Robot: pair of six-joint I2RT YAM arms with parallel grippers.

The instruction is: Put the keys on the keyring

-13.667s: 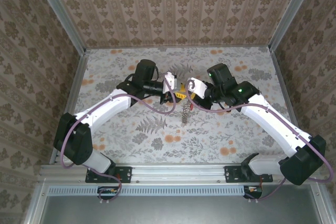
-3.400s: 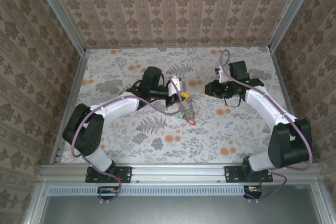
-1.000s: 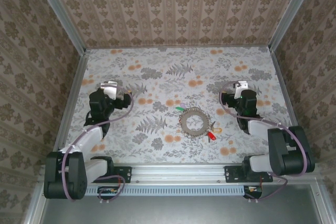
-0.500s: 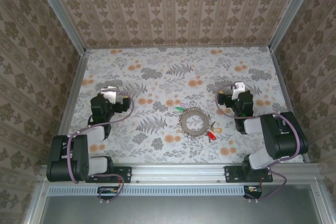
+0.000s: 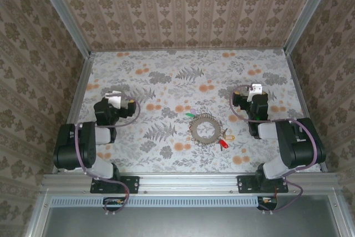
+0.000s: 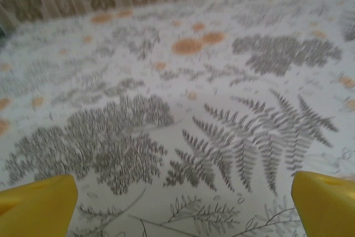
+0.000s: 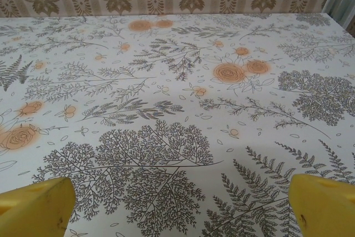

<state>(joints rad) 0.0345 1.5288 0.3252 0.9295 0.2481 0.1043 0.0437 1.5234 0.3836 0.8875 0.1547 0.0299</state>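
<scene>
- The keyring (image 5: 203,130) lies flat on the floral table (image 5: 166,76), between the two arms.
- A green key (image 5: 191,115) touches its far-left edge. A red key (image 5: 224,144) and a yellow key (image 5: 229,136) lie at its near-right edge.
- The left gripper (image 5: 115,94) and the right gripper (image 5: 254,89) sit over folded arms, well apart from the ring.

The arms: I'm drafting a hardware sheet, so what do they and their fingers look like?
The left arm and right arm share black joint housings and pale grey-white links, each trailing a purple cable. The left fingers and right fingers are blocky, bright yellow.
</scene>
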